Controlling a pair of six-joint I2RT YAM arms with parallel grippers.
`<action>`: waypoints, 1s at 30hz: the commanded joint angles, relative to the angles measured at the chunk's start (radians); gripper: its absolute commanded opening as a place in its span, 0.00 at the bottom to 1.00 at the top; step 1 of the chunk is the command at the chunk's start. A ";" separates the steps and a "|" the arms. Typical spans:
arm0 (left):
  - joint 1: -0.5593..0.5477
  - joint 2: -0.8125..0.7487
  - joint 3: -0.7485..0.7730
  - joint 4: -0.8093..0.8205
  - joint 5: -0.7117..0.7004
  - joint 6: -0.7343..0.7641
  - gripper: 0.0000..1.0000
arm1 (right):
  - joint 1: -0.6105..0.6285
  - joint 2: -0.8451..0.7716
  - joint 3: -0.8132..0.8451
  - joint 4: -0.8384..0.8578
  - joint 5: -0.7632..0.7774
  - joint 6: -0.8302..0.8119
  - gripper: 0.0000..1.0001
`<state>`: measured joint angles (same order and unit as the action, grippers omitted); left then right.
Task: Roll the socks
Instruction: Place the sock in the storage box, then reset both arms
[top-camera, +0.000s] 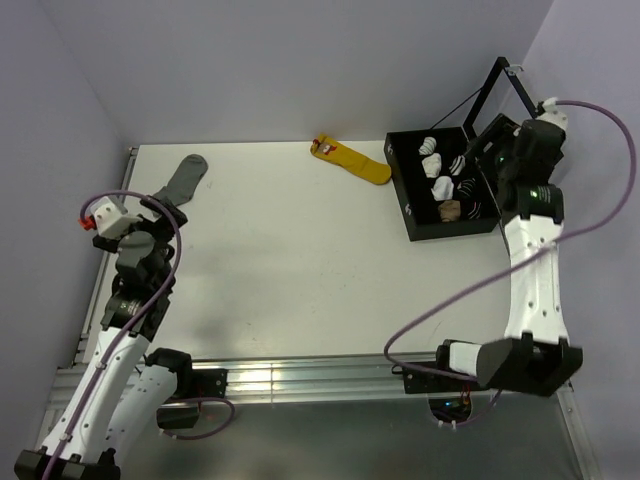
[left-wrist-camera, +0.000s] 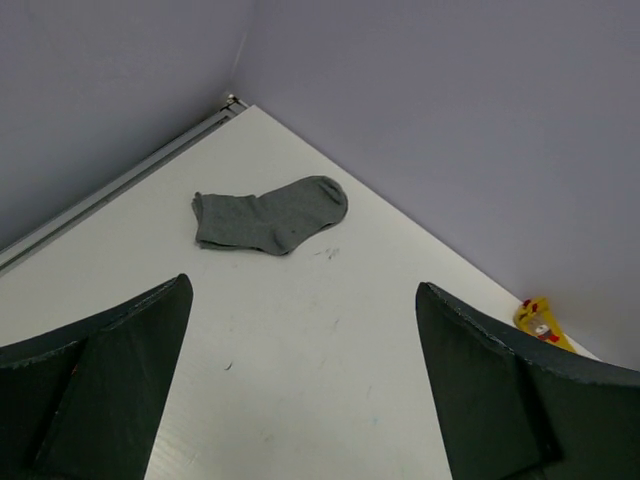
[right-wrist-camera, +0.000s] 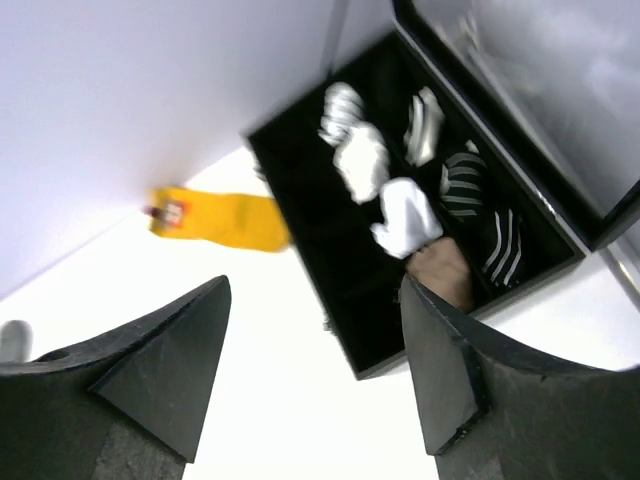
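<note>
The tan sock (right-wrist-camera: 443, 272) looks bundled, I think, inside the box (right-wrist-camera: 300, 222) at the table's far right corner. Raise your spread-open right gripper (right-wrist-camera: 312, 300) straight up. The left gripper (left-wrist-camera: 305, 290) is also spread and holds nothing.

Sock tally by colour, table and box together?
grey sock: 1
yellow sock: 1
tan sock roll: 1, in the black box
white and black-striped rolls: about 6, also in the box, too small to split by colour
Total: about 9
</note>
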<state>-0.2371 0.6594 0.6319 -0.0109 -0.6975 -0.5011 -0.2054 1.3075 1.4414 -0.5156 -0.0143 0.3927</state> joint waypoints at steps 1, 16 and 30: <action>-0.005 -0.044 0.092 -0.046 0.059 -0.010 1.00 | -0.009 -0.132 -0.045 -0.001 -0.039 0.006 0.77; -0.014 -0.141 0.360 -0.484 0.078 0.076 0.99 | 0.004 -0.651 -0.254 -0.010 -0.006 0.000 1.00; -0.016 -0.293 0.359 -0.633 0.006 0.062 0.99 | 0.323 -1.074 -0.507 0.074 0.249 -0.199 1.00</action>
<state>-0.2504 0.3897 0.9771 -0.6170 -0.6731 -0.4358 0.0853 0.2718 0.9668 -0.4957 0.1768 0.2512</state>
